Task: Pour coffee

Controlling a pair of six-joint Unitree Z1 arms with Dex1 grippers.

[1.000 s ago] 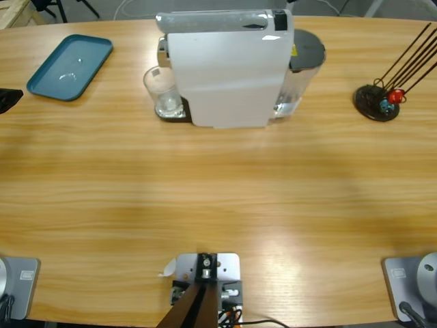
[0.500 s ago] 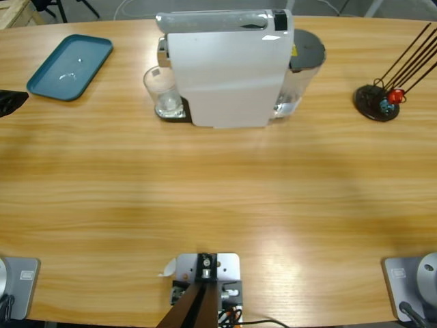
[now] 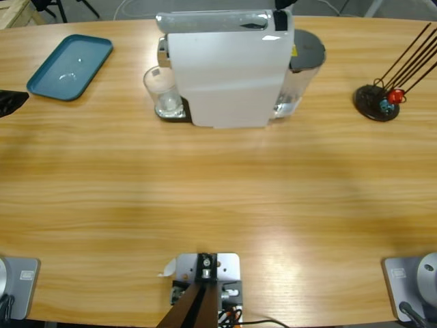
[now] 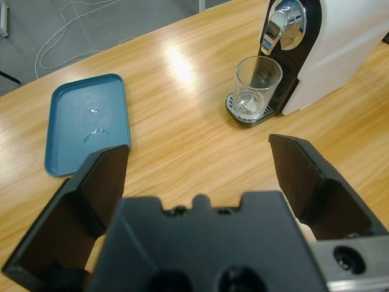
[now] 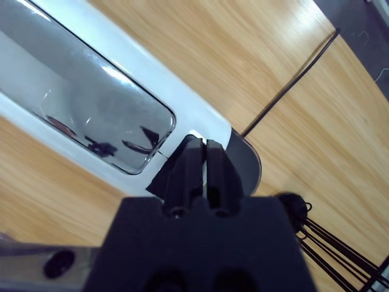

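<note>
A clear glass tumbler [image 3: 164,92] stands on the drip grate under the spout of the white boxy machine [image 3: 225,68]. In the left wrist view the tumbler [image 4: 256,88] looks nearly empty; I cannot make out any coffee in it. My left gripper [image 4: 197,152] is open, high over the table, well short of the tumbler; in the high view only the tip of this gripper [image 3: 12,101] shows at the left edge. My right gripper [image 5: 197,146] is shut, its tips at the machine's shiny top lid [image 5: 91,109]. It shows as a black tip [image 3: 283,5] at the top edge.
A teal tray [image 3: 68,66] lies at the back left, and in the left wrist view the tray [image 4: 88,121] sits left of the tumbler. A black holder with thin dark sticks [image 3: 379,102] stands at the right. The machine's grey tank lid [image 3: 307,48] is behind its right side.
The left gripper's tip has crept slightly into the picture at the left edge. A black tip now shows a little more over the machine's back right corner.
</note>
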